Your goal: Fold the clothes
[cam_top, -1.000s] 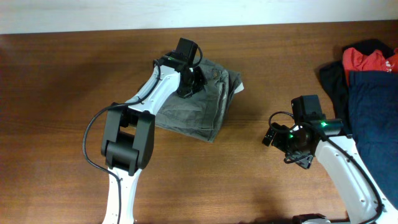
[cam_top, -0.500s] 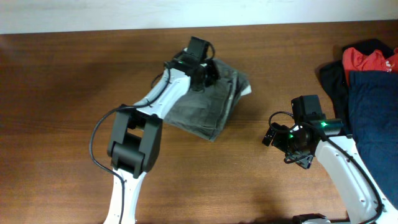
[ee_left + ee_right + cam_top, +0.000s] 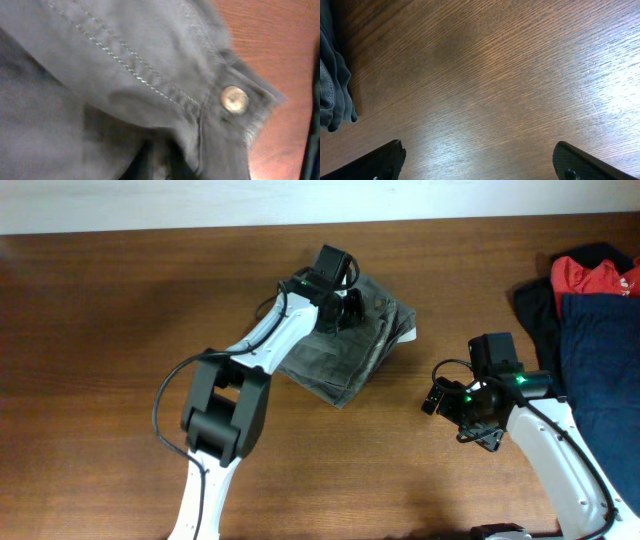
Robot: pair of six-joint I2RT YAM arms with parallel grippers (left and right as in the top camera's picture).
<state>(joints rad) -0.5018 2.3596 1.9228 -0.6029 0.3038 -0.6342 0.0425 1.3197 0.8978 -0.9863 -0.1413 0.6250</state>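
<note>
The grey-olive shorts (image 3: 345, 345) lie folded in a block at the table's middle back. My left gripper (image 3: 345, 308) is shut on their upper layer near the waistband. The left wrist view is filled with the grey cloth (image 3: 115, 75), its stitched seam and a small metal button (image 3: 234, 99); the fingers are buried in the fabric. My right gripper (image 3: 447, 402) is open and empty above bare wood to the right of the shorts. In the right wrist view its two dark fingertips (image 3: 480, 160) spread wide, with an edge of the shorts (image 3: 332, 95) at the far left.
A heap of other clothes lies at the table's right edge: a navy blue garment (image 3: 598, 370) and a red garment (image 3: 590, 275) on top of it. The white wall edge (image 3: 200, 205) runs along the table's back.
My left gripper has moved to the right and slightly back with the cloth in it, dragging the back part of the shorts to the right. The right arm has not moved.
</note>
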